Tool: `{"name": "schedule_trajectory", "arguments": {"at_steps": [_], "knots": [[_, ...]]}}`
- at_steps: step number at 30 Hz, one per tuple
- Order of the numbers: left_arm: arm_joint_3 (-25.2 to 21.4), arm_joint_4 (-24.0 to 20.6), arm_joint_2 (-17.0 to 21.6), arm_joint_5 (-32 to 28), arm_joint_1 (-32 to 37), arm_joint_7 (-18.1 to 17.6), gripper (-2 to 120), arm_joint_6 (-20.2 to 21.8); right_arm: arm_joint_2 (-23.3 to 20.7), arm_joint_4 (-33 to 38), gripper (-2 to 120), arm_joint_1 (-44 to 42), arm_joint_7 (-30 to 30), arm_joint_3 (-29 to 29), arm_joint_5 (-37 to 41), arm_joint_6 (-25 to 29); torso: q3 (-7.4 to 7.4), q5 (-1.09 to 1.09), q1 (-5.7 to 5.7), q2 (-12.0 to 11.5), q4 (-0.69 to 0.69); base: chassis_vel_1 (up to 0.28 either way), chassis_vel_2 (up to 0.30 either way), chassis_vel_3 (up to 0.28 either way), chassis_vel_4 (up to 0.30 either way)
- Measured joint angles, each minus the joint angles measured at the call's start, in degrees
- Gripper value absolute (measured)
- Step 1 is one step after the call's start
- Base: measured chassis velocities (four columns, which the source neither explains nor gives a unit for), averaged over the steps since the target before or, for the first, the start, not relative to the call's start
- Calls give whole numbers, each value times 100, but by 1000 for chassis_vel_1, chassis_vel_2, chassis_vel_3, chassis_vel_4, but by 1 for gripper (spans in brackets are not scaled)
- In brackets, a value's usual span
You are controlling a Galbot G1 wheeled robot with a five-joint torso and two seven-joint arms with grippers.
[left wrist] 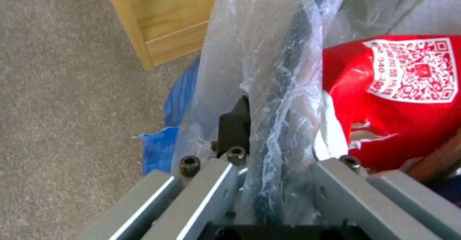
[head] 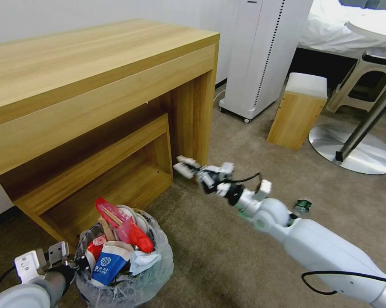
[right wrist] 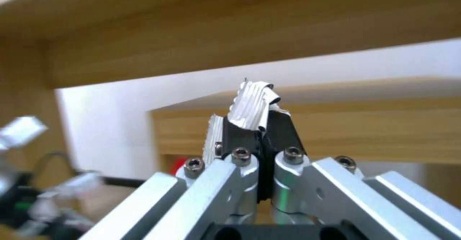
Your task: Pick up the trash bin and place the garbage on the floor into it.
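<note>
Down at my left, bin grip: my left gripper (left wrist: 283,153) is closed on the rim of the trash bin (head: 128,273), pinching the dark edge together with its crinkled clear liner; the bin sits low by the wooden desk (head: 94,85), over the floor (head: 227,256).
Bin load: it is heaped above the rim — a red wrapper (head: 135,233), a blue-and-white packet (head: 107,263), a wooden stick (head: 113,216) and white tissue poke out of the top.
Right arm: my right gripper (right wrist: 259,125) is closed on a small ribbed white scrap (right wrist: 252,105), held out in the air near the desk's leg, well apart from the bin.
Left on the carpet: a small clear bottle with a green label (head: 302,206) lies beside my right forearm.
Risk, scrap: only a thin edge of it sits between the pads, so I judge a quick swing could let it flutter out short of the bin.
Risk, overflow: with the pile this high, a drop onto the top may bounce off or knock the red wrapper over the edge.
Risk, rim hold: plastic between my left fingers and the rim looks slippery; a tilt could let the bin slide or spill.
Risk, bottle: my right forearm passes close by it and could roll it away.
</note>
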Motion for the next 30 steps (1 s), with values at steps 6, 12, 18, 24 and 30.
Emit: {"name": "schedule_trajectory", "arguments": {"at_steps": [6, 12, 18, 24, 30], "knots": [[32, 54, -82, 49, -22, -24, 0, 0, 257, 287, 0, 667, 518, -1262, 535, -260, 0, 0, 0, 0, 0, 0, 0, 0, 0], [19, 103, -135, 72, -82, -30, 0, -5, 464, 571, 0, 1139, 1316, -2021, 1249, -446, 0, -1, 0, 0, 0, 0, 0, 0, 0], [-32, 104, -65, 38, -87, -49, 0, -27, 456, 927, 0, 1156, 2037, -2285, 1613, -575, -1, 0, 0, 0, -1, 0, 0, 0, 0], [-13, 136, -81, 42, -120, -69, 0, -36, 523, 999, 0, 815, 2753, -2483, 1702, -729, -1, 0, 0, 0, -1, 0, 0, 0, 0], [-33, 128, -87, 52, -85, -70, 0, -36, 643, 887, 0, 578, 2985, -2609, 1663, -800, -1, 0, 0, 0, -1, 0, 0, 0, 0]]}}
